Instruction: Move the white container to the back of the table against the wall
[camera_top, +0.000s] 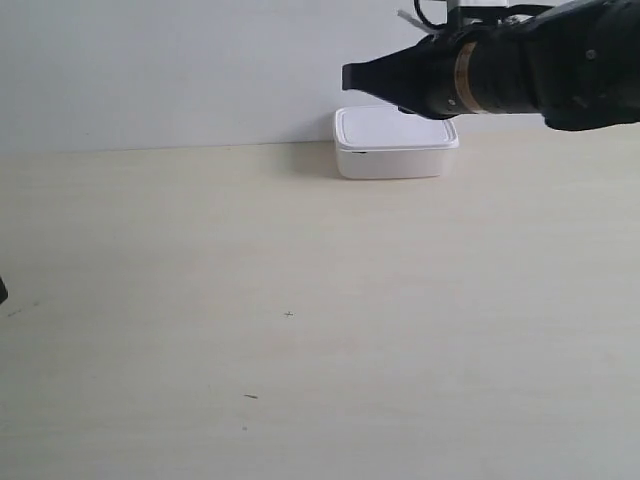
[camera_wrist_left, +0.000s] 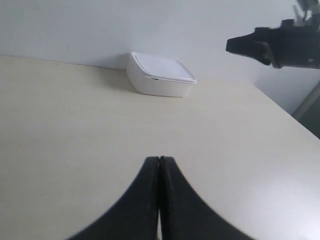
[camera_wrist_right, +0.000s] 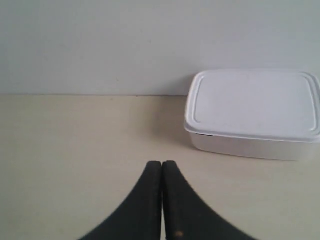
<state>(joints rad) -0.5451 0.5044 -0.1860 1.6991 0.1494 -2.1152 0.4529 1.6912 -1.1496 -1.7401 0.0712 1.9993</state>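
My right claw (camera_wrist_right: 161, 164) is closed on nothing, its two smooth black fingers pressed flat together along a thin seam and tapering to a blunt tip. It hangs in the air above and just in front of the white container (camera_wrist_right: 252, 110), apart from it. The container is a shallow rectangular box of smooth white plastic with rounded corners. Its walls lean slightly inward toward the base, and its flat lid carries a raised rim running all the way round. A thin shadowed line shows under the lid's overhang. The box stands upright, lid on, where the table (camera_top: 300, 300) meets the wall (camera_top: 150, 70); its far side sits right at the wall, though I cannot tell whether they touch. The table spreading forward from the container is pale cream with a faint wood grain, matte, and marked by a few tiny dark specks well away from the box. Behind the container the wall is plain, smooth and grey-white. My left claw (camera_wrist_left: 159, 159) is closed too, empty, with the same curved black fingers meeting edge to edge. It is held low over the tabletop, well apart from the container and facing it across bare wood.
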